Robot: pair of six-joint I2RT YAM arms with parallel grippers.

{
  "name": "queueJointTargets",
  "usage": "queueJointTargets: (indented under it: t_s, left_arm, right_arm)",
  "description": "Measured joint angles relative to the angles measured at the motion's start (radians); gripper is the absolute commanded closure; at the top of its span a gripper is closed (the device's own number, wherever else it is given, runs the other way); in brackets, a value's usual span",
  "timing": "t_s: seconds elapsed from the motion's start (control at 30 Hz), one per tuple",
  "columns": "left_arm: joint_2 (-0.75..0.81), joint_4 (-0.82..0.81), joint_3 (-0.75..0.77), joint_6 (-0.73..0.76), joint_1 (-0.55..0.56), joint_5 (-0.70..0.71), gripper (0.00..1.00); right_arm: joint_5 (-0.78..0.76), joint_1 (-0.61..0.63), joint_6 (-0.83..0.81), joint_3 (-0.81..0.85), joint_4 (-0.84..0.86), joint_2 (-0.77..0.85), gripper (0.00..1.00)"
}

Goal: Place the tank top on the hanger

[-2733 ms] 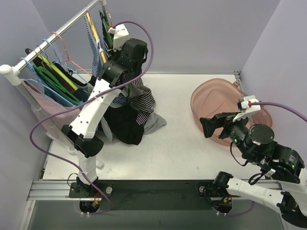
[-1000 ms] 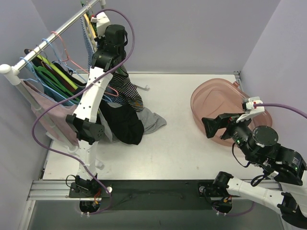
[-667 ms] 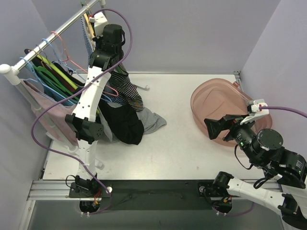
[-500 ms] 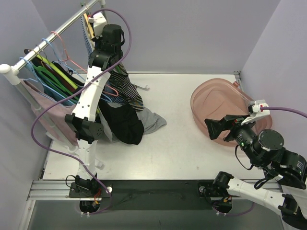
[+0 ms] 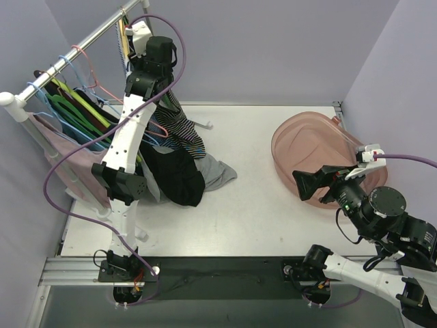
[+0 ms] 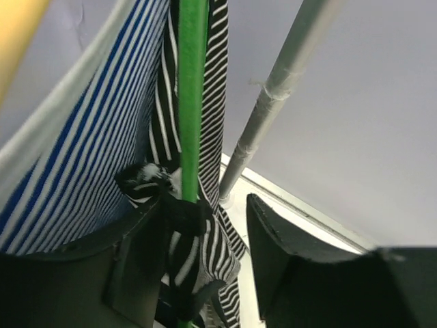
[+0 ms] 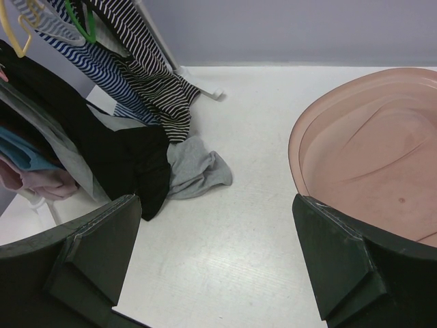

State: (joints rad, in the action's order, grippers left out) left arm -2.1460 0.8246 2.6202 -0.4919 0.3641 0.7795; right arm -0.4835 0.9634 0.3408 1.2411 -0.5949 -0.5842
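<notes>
Rack end first: blue-and-white striped garment (image 6: 89, 157) fills the left of the left wrist view, soft knit, hanging in a flat sheet. Beside it the hanger (image 6: 192, 89), slim rigid bright-green plastic, its visible limb running straight up the frame (roughly along the fingers' own direction). Over that limb lies the tank top (image 6: 220, 68), limp, finely striped black and white, with a dark-edged strap bunched around the plastic. From the right wrist its tail drops to the heap of clothes (image 7: 136, 160) on the table (image 7: 259, 225). The left gripper (image 6: 208, 205) stands parted and clamps nothing. The green limb sits in the gap, close against the finger on the frame's left. Next, the rail (image 6: 273, 109), a smooth grey tube, slants behind. Far right, the right gripper (image 7: 215, 205) is splayed wide and empty, by the glossy pink basin (image 7: 369, 157). Judgement: the left arm is far the nearer, and any next grasp depends on that upright limb.
</notes>
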Motion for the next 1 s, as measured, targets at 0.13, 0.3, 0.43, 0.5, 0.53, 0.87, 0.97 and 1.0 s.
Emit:
queueJointTargets:
  t_s: [0.13,0.3,0.43,0.5,0.53,0.87,0.97,1.0]
  left_arm:
    - [0.025,0.027,-0.011,-0.025,0.003,-0.029,0.16]
    - [0.095,0.052,-0.03,-0.054,0.011,-0.079,0.12]
    - [0.171,0.066,-0.056,-0.079,0.019,-0.115,0.09]
    - [0.213,0.071,-0.08,-0.085,0.024,-0.133,0.08]
    - [0.235,0.071,-0.095,-0.089,0.027,-0.142,0.07]
    - [0.435,0.071,-0.311,-0.097,0.042,-0.367,0.03]
    - [0.552,0.035,-0.457,-0.089,0.042,-0.469,0.03]
    - [0.596,0.014,-0.509,-0.085,0.042,-0.501,0.03]
  right_arm:
    - [0.0,0.0,0.002,-0.001,-0.001,0.003,0.0]
    - [0.0,0.0,0.003,-0.002,-0.013,0.017,0.0]
    - [0.001,0.0,0.003,-0.002,-0.023,0.024,0.0]
    - [0.0,0.0,0.003,-0.002,-0.029,0.028,0.0]
    - [0.0,0.0,0.003,-0.002,-0.032,0.03,0.0]
    - [-0.085,0.0,-0.026,-0.005,-0.135,0.033,0.0]
    - [-0.127,0.0,-0.027,-0.008,-0.163,0.035,0.0]
    - [-0.144,0.0,-0.026,-0.008,-0.172,0.036,0.0]
